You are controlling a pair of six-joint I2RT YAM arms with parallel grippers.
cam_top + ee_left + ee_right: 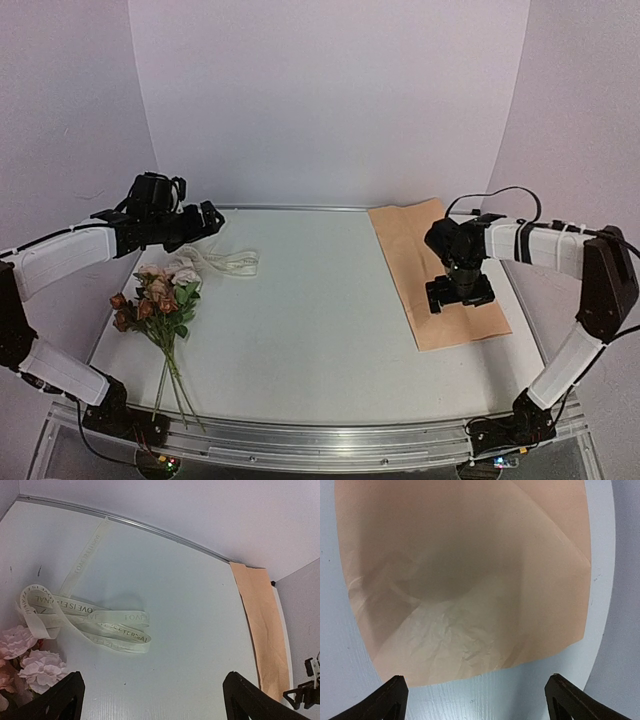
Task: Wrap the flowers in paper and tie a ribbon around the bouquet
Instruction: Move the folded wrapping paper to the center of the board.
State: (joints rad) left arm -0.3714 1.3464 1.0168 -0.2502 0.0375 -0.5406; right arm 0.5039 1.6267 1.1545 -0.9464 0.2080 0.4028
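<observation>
We see our left gripper (208,218) hanging with jaws wide and empty above the bunched cream ribbon (226,262) at the far left of the table (320,330). The roses (155,298) lie just nearer, stems pointing toward us. Our right gripper (461,297), jaws also spread wide and empty, hovers low over the kraft paper (415,245) along the right side.

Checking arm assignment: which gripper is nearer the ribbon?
Left. The left gripper hovers close to the ribbon, just behind it; the right gripper is over the paper, far off to the ribbon's right.
</observation>
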